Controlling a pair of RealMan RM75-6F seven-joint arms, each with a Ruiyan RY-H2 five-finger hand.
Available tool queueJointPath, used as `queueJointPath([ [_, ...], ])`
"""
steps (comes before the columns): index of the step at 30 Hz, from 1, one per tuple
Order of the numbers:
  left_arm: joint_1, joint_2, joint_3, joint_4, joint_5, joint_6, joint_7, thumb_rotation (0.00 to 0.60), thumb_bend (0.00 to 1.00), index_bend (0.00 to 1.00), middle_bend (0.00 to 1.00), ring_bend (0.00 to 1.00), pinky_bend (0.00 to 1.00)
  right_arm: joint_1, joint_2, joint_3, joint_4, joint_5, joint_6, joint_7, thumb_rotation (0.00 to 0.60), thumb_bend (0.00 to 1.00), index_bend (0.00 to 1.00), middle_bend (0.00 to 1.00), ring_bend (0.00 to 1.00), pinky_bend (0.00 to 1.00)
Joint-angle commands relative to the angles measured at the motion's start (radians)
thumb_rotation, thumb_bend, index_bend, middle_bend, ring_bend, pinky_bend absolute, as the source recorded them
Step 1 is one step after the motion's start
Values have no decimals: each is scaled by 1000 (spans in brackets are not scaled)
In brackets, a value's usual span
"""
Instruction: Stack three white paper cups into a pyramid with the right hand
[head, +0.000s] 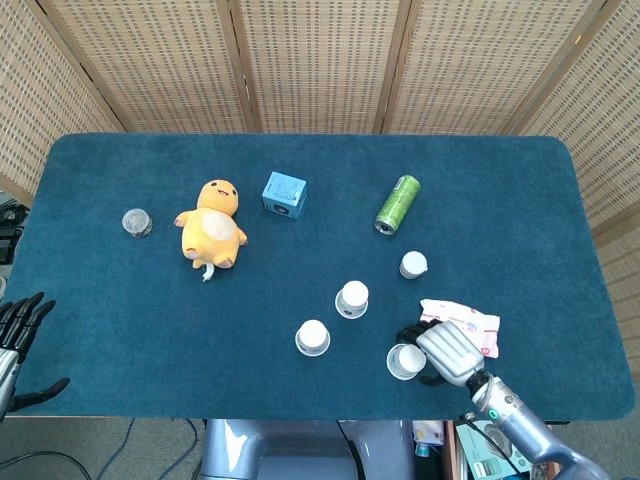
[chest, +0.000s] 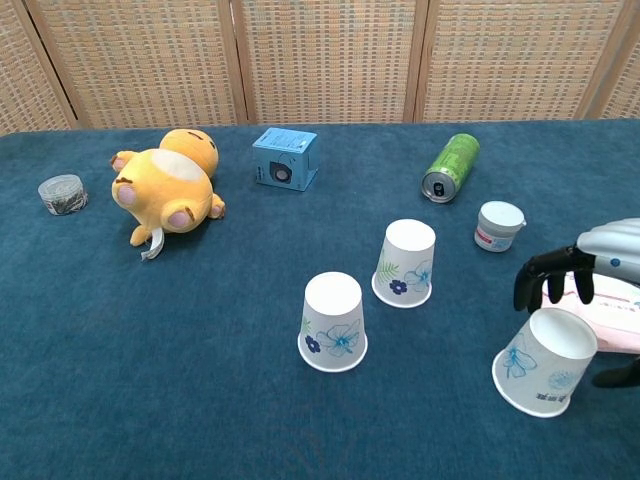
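Observation:
Two white paper cups with blue flowers stand upside down mid-table, one in front (head: 313, 337) (chest: 333, 322) and one behind it to the right (head: 352, 297) (chest: 405, 262). A third cup (head: 404, 361) (chest: 543, 360) stands upside down near the front edge, its mouth on the table. My right hand (head: 445, 350) (chest: 592, 268) is beside and above this cup. Its dark fingers (chest: 545, 277) curl down behind the cup, the thumb shows lower right, and I see no firm grip. My left hand (head: 15, 330) hangs off the table's front left corner, fingers spread, holding nothing.
A pink wipes packet (head: 465, 322) lies under my right hand. A small white jar (chest: 498, 225), a green can (chest: 451, 166), a blue box (chest: 285, 158), a yellow plush toy (chest: 165, 185) and a small silver tin (chest: 62, 194) sit farther back.

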Motion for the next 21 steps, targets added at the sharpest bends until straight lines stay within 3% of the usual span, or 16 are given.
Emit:
queueJointPath([
  [1, 0, -1, 0, -1, 0, -1, 3, 600, 44, 0, 0, 0, 0, -1, -15, -6, 21, -7, 16, 27, 600, 307, 443, 528, 449, 486],
  [11, -2, -2, 0, -3, -5, -6, 8, 600, 44, 0, 0, 0, 0, 6, -14, -7, 15, -7, 45, 48, 600, 338, 484, 558, 466, 496],
  [21, -2, -3, 2, -3, -4, -6, 6, 600, 44, 0, 0, 0, 0, 62, -46, 62, -86, 80, 0, -60, 600, 342, 485, 558, 466, 496],
])
